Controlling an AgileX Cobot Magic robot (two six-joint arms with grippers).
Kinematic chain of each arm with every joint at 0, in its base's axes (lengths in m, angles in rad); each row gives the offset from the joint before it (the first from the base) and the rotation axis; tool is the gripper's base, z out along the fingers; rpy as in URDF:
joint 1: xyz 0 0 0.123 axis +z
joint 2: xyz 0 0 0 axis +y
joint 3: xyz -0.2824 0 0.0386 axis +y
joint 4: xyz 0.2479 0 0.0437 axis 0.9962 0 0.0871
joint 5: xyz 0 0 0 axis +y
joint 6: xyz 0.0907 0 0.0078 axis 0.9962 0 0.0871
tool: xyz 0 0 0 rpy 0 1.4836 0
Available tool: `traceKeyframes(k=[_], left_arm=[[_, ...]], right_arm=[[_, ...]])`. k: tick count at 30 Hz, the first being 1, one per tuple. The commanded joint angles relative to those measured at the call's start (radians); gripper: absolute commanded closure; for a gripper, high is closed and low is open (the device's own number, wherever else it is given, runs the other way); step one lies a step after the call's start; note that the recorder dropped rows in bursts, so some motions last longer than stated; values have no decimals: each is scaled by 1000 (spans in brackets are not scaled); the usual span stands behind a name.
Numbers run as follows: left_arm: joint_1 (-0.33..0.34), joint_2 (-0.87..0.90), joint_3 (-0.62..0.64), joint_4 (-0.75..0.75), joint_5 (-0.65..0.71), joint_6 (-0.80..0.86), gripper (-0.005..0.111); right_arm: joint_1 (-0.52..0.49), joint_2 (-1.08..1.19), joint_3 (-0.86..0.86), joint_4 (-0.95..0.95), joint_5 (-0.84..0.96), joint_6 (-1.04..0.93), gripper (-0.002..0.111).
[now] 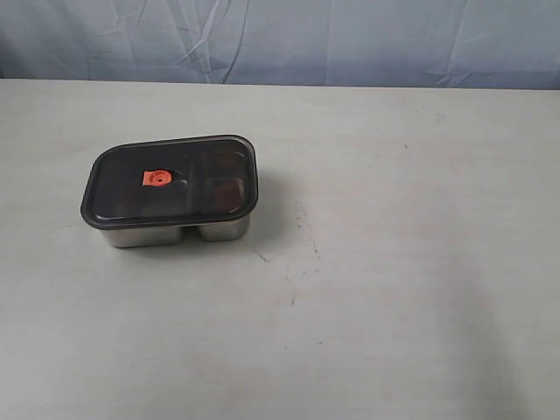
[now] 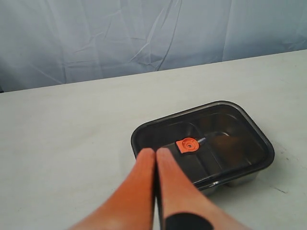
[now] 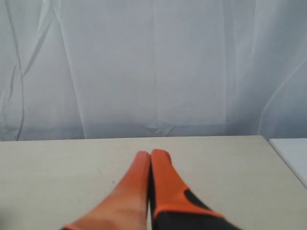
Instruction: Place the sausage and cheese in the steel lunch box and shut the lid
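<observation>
The steel lunch box (image 1: 140, 234) stands left of the table's middle with the dark see-through lid (image 1: 171, 179) lying flat on top of it, its orange valve (image 1: 156, 178) at the centre. Reddish-brown food shows dimly through the tinted lid. In the left wrist view the lid (image 2: 230, 139) and valve (image 2: 187, 144) lie just beyond my left gripper (image 2: 155, 152), whose orange fingers are shut on nothing. My right gripper (image 3: 151, 155) is shut too, empty, above bare table. Neither arm shows in the exterior view.
A pale wrinkled cloth (image 1: 280, 39) hangs behind the table's far edge. The white tabletop (image 1: 394, 262) carries a few faint dark marks to the right of the box. A table corner (image 3: 265, 138) shows in the right wrist view.
</observation>
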State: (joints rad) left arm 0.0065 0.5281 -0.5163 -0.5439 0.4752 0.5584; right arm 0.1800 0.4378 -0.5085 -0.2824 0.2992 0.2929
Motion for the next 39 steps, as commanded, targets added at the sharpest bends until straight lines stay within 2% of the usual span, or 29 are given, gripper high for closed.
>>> traceKeyframes(k=[1,9,23,39], left_arm=[[-8,-4,6,-1,-5,-6,107],[-8,-4,6,-1,-5,-6,107],[-8,-4,6,-1,-5,-6,107],[-8,-4,6,-1,-5,-6,107]], right_arm=[[-5,-43,118,113,-108,-57,109],[-59,-201,242,245,-68,-178,109],[-172,-344,380,282,51,-242,109],[-172,-422,508,315,64,-242,109]])
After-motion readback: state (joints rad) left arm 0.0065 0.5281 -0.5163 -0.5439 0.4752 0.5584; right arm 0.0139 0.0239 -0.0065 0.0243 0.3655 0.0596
